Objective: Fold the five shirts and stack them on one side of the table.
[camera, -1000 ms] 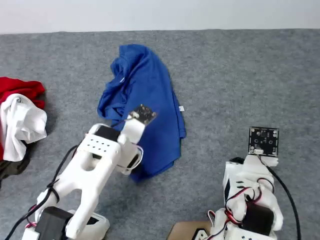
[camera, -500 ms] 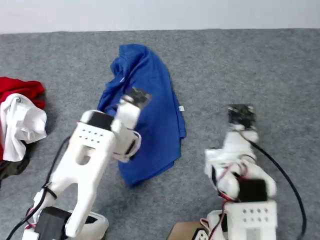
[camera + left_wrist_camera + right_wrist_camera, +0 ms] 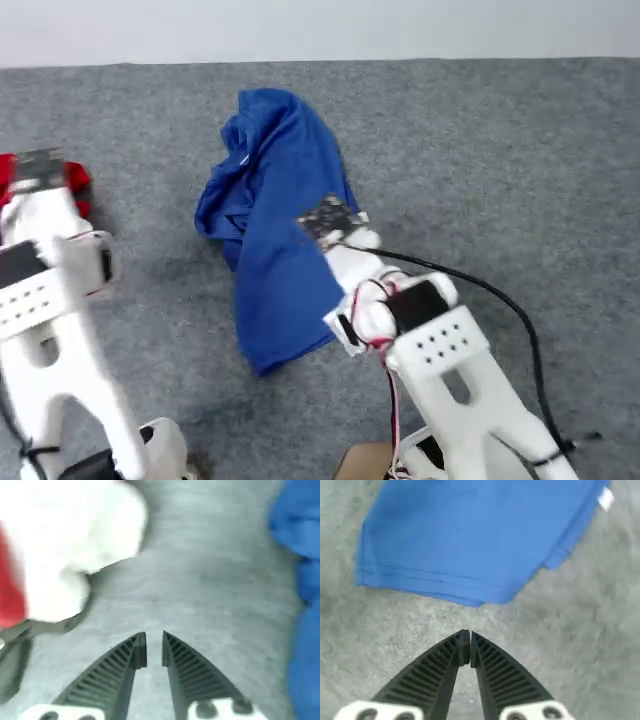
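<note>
A blue shirt [image 3: 280, 200] lies crumpled lengthwise in the middle of the grey table, its hem [image 3: 445, 580] toward the near side. My right gripper [image 3: 470, 647] is shut and empty, low over bare table just short of that hem; the right arm [image 3: 400, 310] stands at the shirt's right edge. The left arm [image 3: 50, 280] is at the far left by the pile of a white shirt [image 3: 65, 540] and a red shirt [image 3: 76, 180]. My left gripper [image 3: 154, 650] holds nothing, its fingers a narrow gap apart, over the table beside the white shirt.
A dark garment [image 3: 15, 660] lies under the white one. A brown flat object [image 3: 365, 462] sits at the near edge between the arm bases. Bare grey table [image 3: 520, 160] stretches to the right of the blue shirt.
The left arm swung away from the blue shirt to the pile at the far left. The right arm came in from the near right to the blue shirt's right edge.
</note>
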Available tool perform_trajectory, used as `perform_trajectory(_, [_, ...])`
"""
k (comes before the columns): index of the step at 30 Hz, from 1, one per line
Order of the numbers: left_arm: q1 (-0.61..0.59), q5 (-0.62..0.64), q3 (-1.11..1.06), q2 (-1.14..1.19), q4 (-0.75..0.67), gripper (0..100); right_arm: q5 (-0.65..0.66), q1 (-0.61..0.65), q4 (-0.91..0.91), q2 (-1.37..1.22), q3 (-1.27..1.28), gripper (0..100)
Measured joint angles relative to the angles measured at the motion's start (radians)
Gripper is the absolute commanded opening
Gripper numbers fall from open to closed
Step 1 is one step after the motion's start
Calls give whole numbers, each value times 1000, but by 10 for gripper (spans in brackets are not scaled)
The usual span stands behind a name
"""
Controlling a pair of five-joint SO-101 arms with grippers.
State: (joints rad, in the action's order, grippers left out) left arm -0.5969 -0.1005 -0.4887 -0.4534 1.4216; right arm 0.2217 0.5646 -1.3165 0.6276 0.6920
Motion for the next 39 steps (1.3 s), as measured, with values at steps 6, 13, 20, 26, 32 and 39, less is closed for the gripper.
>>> perform_trajectory(6, [-163, 0, -28, -8, -12, 58, 11, 97, 0, -135, -69, 18])
perform_trajectory(13, [-235, 0, -107, -8, -97, 58, -256, 275, 6, -265, -71, 223])
perform_trajectory(20, [-252, 0, -120, -15, -101, 58, -364, 417, 14, -330, -212, 235])
perform_trajectory(26, [-253, 0, -120, -15, -101, 58, -419, 437, 69, -512, -319, 235])
perform_trajectory(32, [-253, 0, -120, -15, -101, 58, -473, 437, 25, -709, -479, 235])
perform_trajectory(39, [-253, 0, -120, -15, -101, 58, -477, 474, -84, -864, -629, 234])
